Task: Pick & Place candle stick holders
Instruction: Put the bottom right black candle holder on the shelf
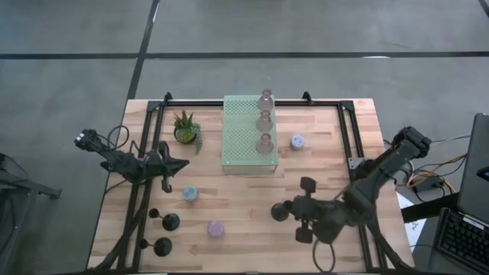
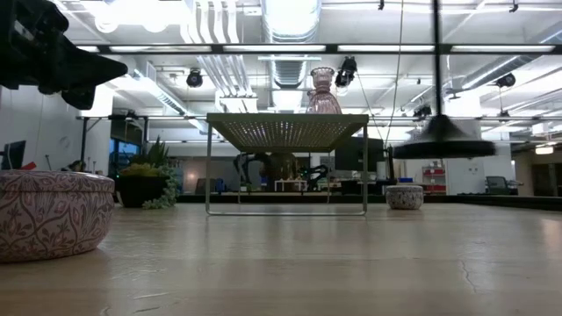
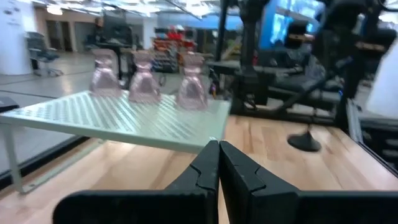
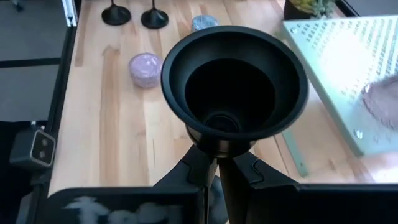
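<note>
My right gripper [image 1: 290, 211] is shut on a black candle stick holder [image 1: 280, 211] above the table's near right part. Two more black holders [image 1: 170, 221] [image 1: 162, 246] stand on their round bases at the near left. Three pink glass holders [image 1: 265, 120] stand in a row on the pale green board [image 1: 241, 137]. Two stubby blue holders [image 1: 296, 141] [image 1: 189, 194] and a lavender one [image 1: 216, 228] sit on the table. My left gripper [image 1: 183, 164] is shut and holds nothing, level above the table's left part. My right gripper pinches the black holder's narrow neck [image 4: 219, 144] between its two fingers, just under the wide cup [image 4: 235, 81] that opens upward. The fingers slant down from the table's right side. The holder hangs upright, and its round base [image 2: 443, 140] is clear of the table.
A small potted plant [image 1: 186, 128] stands left of the board. Black frame rails [image 1: 149, 191] run along the table's left, right and far sides. The board stands on thin legs [image 2: 208, 167], raised above the wood. There is bare wood in the middle, near the table's front edge.
</note>
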Robot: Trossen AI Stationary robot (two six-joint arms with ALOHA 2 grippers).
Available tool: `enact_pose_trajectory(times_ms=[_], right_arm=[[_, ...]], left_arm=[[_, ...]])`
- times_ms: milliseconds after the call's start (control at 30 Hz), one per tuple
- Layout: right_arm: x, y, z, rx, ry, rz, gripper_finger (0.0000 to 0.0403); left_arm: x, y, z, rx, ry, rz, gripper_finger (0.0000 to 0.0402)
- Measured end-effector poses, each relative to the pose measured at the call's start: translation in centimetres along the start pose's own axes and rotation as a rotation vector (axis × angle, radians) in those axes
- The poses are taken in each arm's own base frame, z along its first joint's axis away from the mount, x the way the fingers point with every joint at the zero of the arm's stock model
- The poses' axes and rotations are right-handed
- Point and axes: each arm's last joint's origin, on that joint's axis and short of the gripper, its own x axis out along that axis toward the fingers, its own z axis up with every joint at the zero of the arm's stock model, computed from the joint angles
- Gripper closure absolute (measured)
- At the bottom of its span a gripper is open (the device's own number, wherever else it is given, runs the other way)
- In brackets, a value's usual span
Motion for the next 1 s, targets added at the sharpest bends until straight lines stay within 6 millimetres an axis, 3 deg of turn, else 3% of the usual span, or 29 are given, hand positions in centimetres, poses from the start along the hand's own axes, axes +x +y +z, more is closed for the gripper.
enact_pose_trajectory(times_ms=[300, 467, 567, 733, 1000], right_arm=[[1.9, -1.4, 2.6, -0.024, -0.061, 0.067, 0.0390], [3.0, -2.6, 3.8, -0.016, -0.064, 0.128, 0.0390], [3.7, -3.7, 4.5, 0.008, -0.056, 0.164, 0.0390], [4.7, -5.4, 5.5, 0.028, -0.068, 0.156, 0.0390], [5.9, -7.1, 6.7, 0.067, -0.088, 0.228, 0.0390]], left_arm=[[-0.1, 0.0, 1.7, -0.205, -0.139, -0.024, 0.0388], [-0.2, -0.5, 2.5, -0.184, -0.207, -0.222, 0.0387], [0.0, -0.8, 2.6, -0.180, -0.208, -0.253, 0.0380], [0.5, -1.2, 2.5, -0.166, -0.169, -0.239, 0.0331], [2.0, -2.4, 4.2, -0.162, -0.122, -0.224, 0.0239]])
